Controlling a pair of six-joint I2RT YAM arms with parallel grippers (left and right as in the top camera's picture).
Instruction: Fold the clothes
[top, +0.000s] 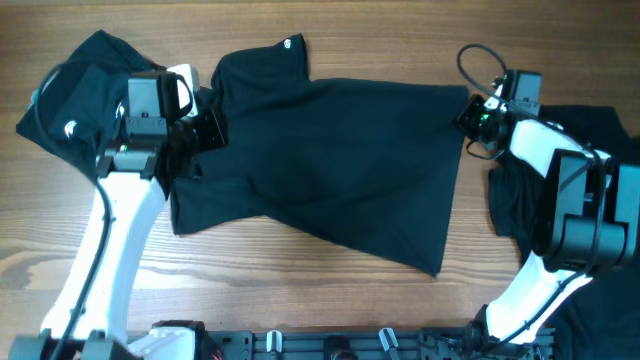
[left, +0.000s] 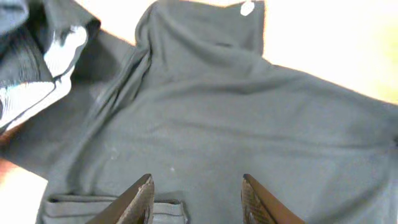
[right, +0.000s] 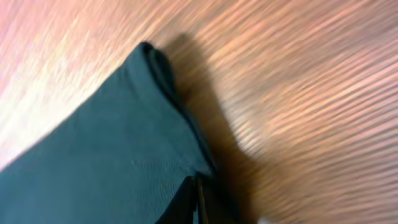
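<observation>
Where it lies spread across the wooden table (top: 300, 290), the black T-shirt (top: 330, 160) has the left gripper (left: 196, 186) over its left edge, fingers (left: 140, 199) apart, while the right gripper (top: 468, 116) at its far right corner seems, through blur, pinched on the fabric; other dark clothes (top: 70, 90) lie beyond both ends.

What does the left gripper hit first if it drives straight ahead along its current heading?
The spread black T-shirt: the left gripper has its fingers open with fabric directly ahead. Whether they touch it yet is unclear.
</observation>
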